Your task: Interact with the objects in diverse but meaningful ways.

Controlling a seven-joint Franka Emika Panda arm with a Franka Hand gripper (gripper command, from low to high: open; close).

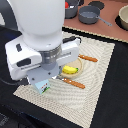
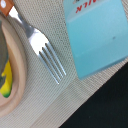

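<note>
The pale blue-white carton (image 1: 44,87) with a green mark stands on the striped placemat (image 1: 100,75) right under my gripper (image 1: 42,81). The hand's body hides the fingers in the exterior view, but they are open and do not hold the carton. The wrist view shows the carton (image 2: 97,35) close up, with a fingertip at the left edge. The yellow banana (image 1: 70,69) lies in a beige plate (image 1: 78,65) beside the gripper; its edge shows in the wrist view (image 2: 6,80). The grey pot (image 1: 89,14) sits at the back. A red item (image 1: 70,6), perhaps the tomato, is partly hidden. The bottle is out of view.
A wooden-handled fork (image 1: 73,82) lies on the mat between carton and plate; its tines show in the wrist view (image 2: 50,59). A wooden-handled knife (image 1: 88,58) lies beyond the plate. A second pot (image 1: 123,18) stands at the exterior view's far right. The arm blocks the exterior view's left.
</note>
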